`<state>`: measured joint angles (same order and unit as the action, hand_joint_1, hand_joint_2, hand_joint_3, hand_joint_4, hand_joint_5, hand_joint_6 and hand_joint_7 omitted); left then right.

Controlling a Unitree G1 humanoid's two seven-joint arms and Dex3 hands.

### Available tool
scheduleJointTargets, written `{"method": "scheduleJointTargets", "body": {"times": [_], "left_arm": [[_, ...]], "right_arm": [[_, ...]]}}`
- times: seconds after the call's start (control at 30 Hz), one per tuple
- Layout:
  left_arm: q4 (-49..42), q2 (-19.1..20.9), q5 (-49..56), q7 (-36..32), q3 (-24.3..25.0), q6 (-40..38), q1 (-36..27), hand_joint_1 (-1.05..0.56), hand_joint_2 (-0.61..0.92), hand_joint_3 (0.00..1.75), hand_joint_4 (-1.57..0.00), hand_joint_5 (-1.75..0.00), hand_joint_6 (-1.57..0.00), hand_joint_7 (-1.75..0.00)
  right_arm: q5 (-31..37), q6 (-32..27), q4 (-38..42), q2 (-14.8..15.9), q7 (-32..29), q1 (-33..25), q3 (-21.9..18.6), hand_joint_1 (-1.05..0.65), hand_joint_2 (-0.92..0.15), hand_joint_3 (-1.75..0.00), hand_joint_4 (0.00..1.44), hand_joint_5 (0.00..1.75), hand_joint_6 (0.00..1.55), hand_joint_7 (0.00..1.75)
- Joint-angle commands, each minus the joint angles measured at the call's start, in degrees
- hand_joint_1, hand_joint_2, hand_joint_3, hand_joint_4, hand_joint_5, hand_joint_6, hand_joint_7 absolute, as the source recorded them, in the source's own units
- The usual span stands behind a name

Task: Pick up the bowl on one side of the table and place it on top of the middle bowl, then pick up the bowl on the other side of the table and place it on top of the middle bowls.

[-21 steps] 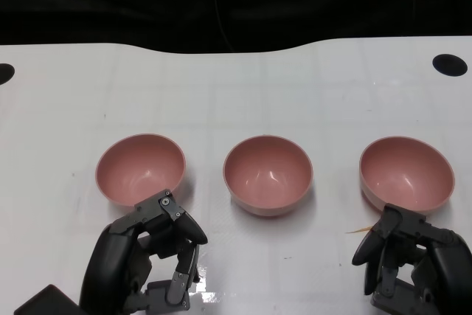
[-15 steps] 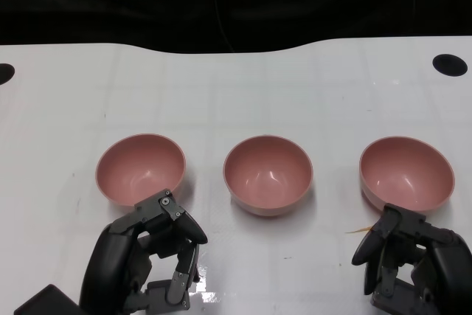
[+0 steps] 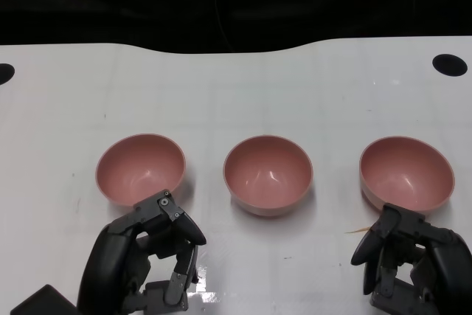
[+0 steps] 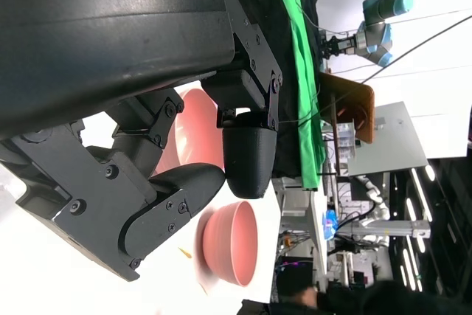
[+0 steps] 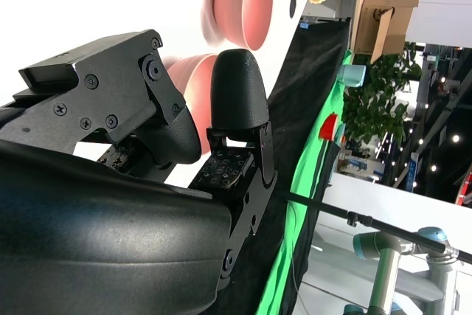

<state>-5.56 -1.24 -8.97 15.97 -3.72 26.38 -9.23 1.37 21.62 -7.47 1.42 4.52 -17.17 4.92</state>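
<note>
Three pink bowls stand in a row on the white table (image 3: 236,94): the left bowl (image 3: 140,167), the middle bowl (image 3: 268,173) and the right bowl (image 3: 405,172), each upright and empty. My left hand (image 3: 144,263) hovers just in front of the left bowl, fingers bent and closed, holding nothing. My right hand (image 3: 409,263) sits the same way in front of the right bowl, also empty. In the left wrist view a pink bowl (image 4: 195,138) shows behind my fingers (image 4: 247,160), with another bowl (image 4: 228,245) farther off. The right wrist view shows a bowl (image 5: 195,82) behind its fingers (image 5: 236,94).
Round black holes mark the table's far right corner (image 3: 450,64) and its left edge (image 3: 4,73). Beyond the table's curved far edge is darkness. A tiny orange speck (image 3: 361,228) lies by my right hand. A green cloth (image 4: 302,71) hangs in the background.
My left hand has not moved. The bowls and my right hand stay where they were.
</note>
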Motion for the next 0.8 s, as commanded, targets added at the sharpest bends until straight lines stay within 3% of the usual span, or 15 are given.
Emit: {"method": "scheduleJointTargets", "body": {"times": [0.03,0.13,0.23,0.47,0.57,0.63,0.67,0.8], "left_arm": [[0.42,0.53,-0.58,0.54,0.32,0.80,-0.29,-0.18,0.42,1.33,-0.87,-1.75,-0.78,-1.52],[0.21,0.48,-0.41,0.50,0.26,1.15,-0.23,-0.18,0.42,1.32,-0.88,-1.75,-0.78,-1.51],[-0.17,0.46,-0.27,0.45,0.25,1.52,-0.07,-0.17,0.43,1.31,-0.88,-1.75,-0.78,-1.51],[0.21,0.30,-0.19,0.14,0.09,1.15,-0.25,-0.17,0.44,1.31,-0.87,-1.75,-0.79,-1.51],[0.03,0.31,-0.19,0.23,0.08,1.45,-0.20,-0.17,0.44,1.31,-0.87,-1.75,-0.78,-1.51],[-0.16,0.29,0.03,0.16,0.06,1.75,-0.17,-0.17,0.44,1.31,-0.87,-1.75,-0.78,-1.51],[-0.24,0.28,0.10,0.15,0.05,1.88,-0.17,-0.17,0.43,1.31,-0.87,-1.75,-0.79,-1.51],[-0.04,0.28,-0.05,0.27,-0.06,1.70,-0.29,-0.18,0.42,1.31,-0.87,-1.75,-0.79,-1.52]], "right_arm": [[-0.02,0.69,0.03,0.21,-0.05,-0.25,-0.19,0.00,-0.33,-1.53,0.88,1.73,0.84,1.40],[-0.08,0.89,0.04,0.47,0.09,-0.24,-0.38,0.00,-0.33,-1.53,0.88,1.73,0.84,1.40],[1.35,1.85,0.55,1.01,-0.45,0.24,-0.90,-0.01,-0.37,-1.44,0.82,1.62,0.80,1.34],[5.51,1.19,0.42,3.01,-1.53,1.17,-2.18,-0.10,-0.58,-0.91,0.57,1.24,0.59,0.94],[8.20,-0.27,-0.42,3.85,-2.24,1.22,-2.65,-0.17,-0.68,-0.65,0.48,1.05,0.52,0.67],[9.58,-1.79,-1.52,4.34,-2.46,1.07,-3.02,-0.26,-0.83,-0.28,0.44,0.83,0.49,0.38],[10.05,-2.44,-2.02,4.50,-2.52,1.00,-3.14,-0.31,-0.86,-0.18,0.39,0.77,0.46,0.29],[15.84,-4.11,-3.75,5.99,-4.23,0.92,-3.57,-0.43,-0.89,-0.03,0.25,0.66,0.38,0.13]]}}
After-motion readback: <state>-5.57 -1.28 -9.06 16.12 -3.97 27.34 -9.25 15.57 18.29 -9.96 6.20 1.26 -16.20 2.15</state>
